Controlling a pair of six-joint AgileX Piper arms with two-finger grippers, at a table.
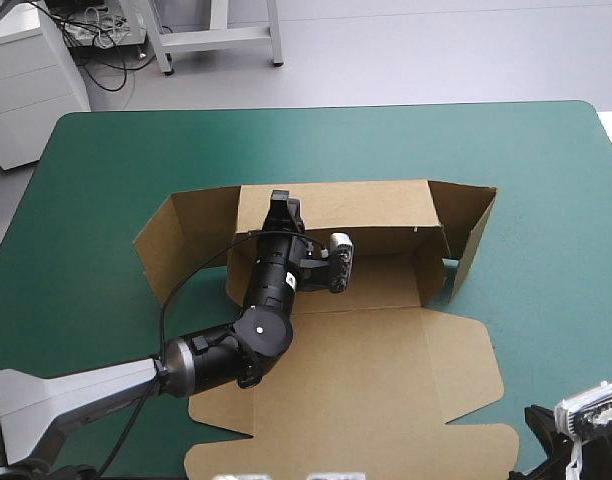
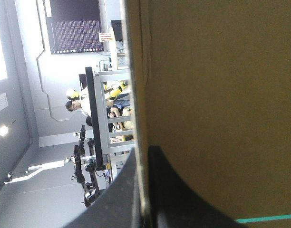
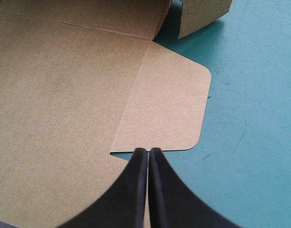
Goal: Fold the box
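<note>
The box point(image 1: 381, 288) lies lengthwise across the table point(image 1: 546, 180), lid point(image 1: 346, 390) flat nearward.

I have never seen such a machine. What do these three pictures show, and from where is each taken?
This is a two-armed robot at a teal-green table. One picture looks down from above; the other two come from wrist cameras. On the table lies a brown box of cut board: far wall raised, lid flat. The left gripper is shut on the box, pinching that wall's top edge. The right gripper is shut, empty, beside a lid flap.
</note>
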